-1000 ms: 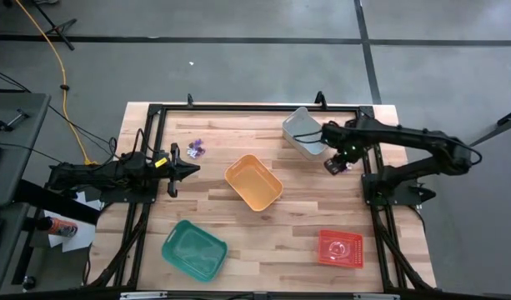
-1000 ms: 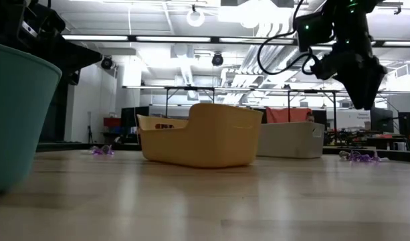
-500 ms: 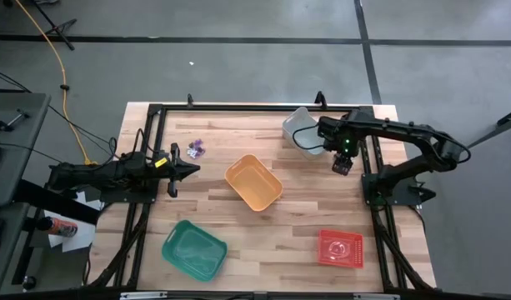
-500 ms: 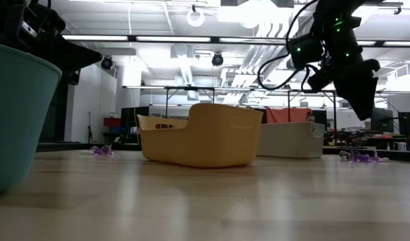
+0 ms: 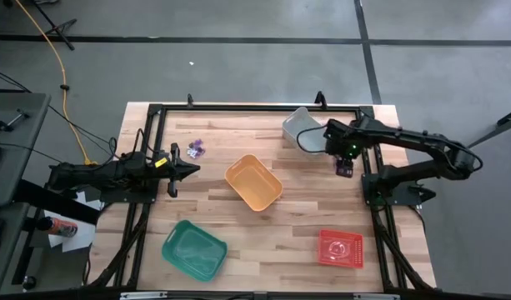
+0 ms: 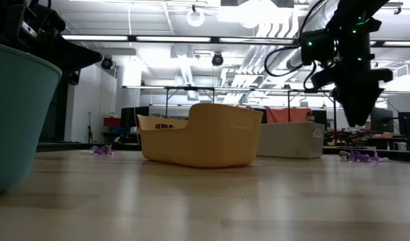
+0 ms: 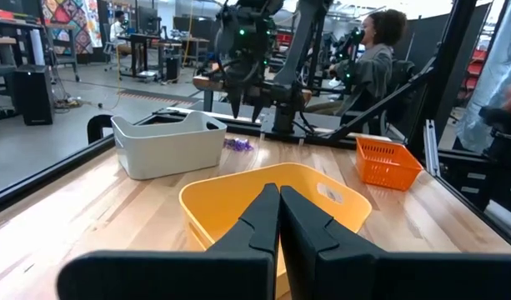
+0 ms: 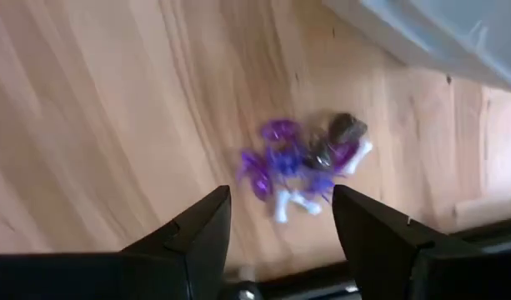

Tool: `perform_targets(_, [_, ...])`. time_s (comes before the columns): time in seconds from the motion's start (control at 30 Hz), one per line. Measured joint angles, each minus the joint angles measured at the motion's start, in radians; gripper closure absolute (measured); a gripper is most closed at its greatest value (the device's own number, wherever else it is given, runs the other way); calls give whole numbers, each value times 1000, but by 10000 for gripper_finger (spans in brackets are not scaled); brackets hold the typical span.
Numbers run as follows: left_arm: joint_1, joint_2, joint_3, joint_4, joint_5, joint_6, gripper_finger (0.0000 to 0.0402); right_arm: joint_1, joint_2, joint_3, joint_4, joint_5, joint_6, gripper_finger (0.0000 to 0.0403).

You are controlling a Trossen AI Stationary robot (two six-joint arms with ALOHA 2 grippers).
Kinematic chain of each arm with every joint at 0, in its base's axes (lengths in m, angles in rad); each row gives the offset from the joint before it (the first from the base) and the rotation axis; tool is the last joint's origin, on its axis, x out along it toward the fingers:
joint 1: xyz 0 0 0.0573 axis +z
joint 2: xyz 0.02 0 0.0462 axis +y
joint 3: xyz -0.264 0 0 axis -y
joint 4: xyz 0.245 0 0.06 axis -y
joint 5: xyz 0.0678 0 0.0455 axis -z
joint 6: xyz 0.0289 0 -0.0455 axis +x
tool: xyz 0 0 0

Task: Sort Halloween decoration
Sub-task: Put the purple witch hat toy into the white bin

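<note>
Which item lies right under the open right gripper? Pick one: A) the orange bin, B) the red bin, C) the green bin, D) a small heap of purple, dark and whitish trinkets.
D: the right wrist view looks down between the right gripper's spread fingers onto the heap of trinkets lying on bare wood beside the grey bin.

grey bin [image 5: 302, 131] flanks trinkets [image 8: 303, 165], frame rail close by too

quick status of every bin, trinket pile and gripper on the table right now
right gripper: jaws open, empty, hanging above the pile of trinkets beside the grey bin
left gripper: jaws shut, empty, waiting at the table's left side
second trinket pile: loose on the table near the left gripper
orange bin: upright, looks empty
green bin: upright, looks empty
red bin: upright, contents unclear
</note>
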Motion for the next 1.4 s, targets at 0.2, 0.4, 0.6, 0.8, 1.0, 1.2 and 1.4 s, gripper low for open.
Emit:
perform_targets(0.2, [0, 2, 0, 0, -1, 0, 401, -22, 13, -75, -14, 25, -67, 196])
perform_targets(0.4, [0, 2, 0, 0, -1, 0, 401, -24, 23, -102, 71, 20, -128, 197])
perform_targets(0.6, [0, 2, 0, 0, -1, 0, 401, -24, 27, -102, 103, 2, -244, 197])
perform_targets(0.8, [0, 2, 0, 0, -1, 0, 401, -24, 74, -102, 88, -48, -260, 197])
perform_targets(1.0, [0, 2, 0, 0, -1, 0, 401, -24, 144, -102, 97, -37, -266, 197])
perform_targets(1.2, [0, 2, 0, 0, -2, 0, 401, -24, 187, -102, 97, -22, -267, 197])
perform_targets(1.4, [0, 2, 0, 0, -2, 0, 401, -24, 224, -102, 98, -18, -264, 217])
